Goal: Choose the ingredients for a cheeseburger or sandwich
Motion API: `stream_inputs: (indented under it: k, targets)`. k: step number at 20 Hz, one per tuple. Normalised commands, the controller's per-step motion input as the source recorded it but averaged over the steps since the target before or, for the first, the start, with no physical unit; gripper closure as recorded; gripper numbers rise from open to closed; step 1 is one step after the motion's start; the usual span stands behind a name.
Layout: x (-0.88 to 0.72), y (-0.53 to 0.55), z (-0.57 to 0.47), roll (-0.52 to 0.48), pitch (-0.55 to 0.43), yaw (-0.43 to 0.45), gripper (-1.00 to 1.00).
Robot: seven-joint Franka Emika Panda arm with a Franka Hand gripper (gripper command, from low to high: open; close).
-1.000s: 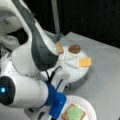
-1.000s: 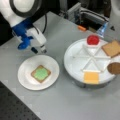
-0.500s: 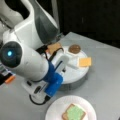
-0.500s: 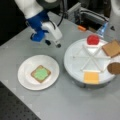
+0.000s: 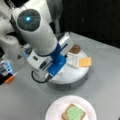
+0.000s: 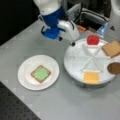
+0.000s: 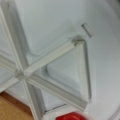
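Pincer over tray rim, tomato just beside; jaws fully open.

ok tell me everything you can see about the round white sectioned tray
The round white sectioned tray looks like glossy plastic, with raised ribs running from a hub to split it into wedge compartments. It sits raised on a round grey base on the table at a front view's right, beside the white plate. Separate wedges hold a red tomato, a tan bread slice, a brown patty and an orange cheese square; the other wedges are bare. The gripper hangs over its near rim, not visibly touching it.
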Motion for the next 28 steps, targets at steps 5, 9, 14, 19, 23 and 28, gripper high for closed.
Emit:
stream_inputs:
  k: [5, 9, 14, 19, 23, 28]
  targets:
    - [-0.42, 0.46, 0.03, -0.405, -0.034, 0.109, -1.00]
    - [-0.37, 0.27, -0.08, -0.271, -0.084, 0.088, -1.00]
    - [-0.28, 0.16, -0.14, -0.191, -0.139, 0.045, -1.00]
    - [-0.26, 0.11, -0.14, -0.211, -0.166, 0.025, -1.00]
    - [-0.29, 0.13, -0.22, -0.260, -0.203, 0.029, -1.00]
    - [-0.37, 0.16, -0.25, -0.282, -0.232, 0.039, -1.00]
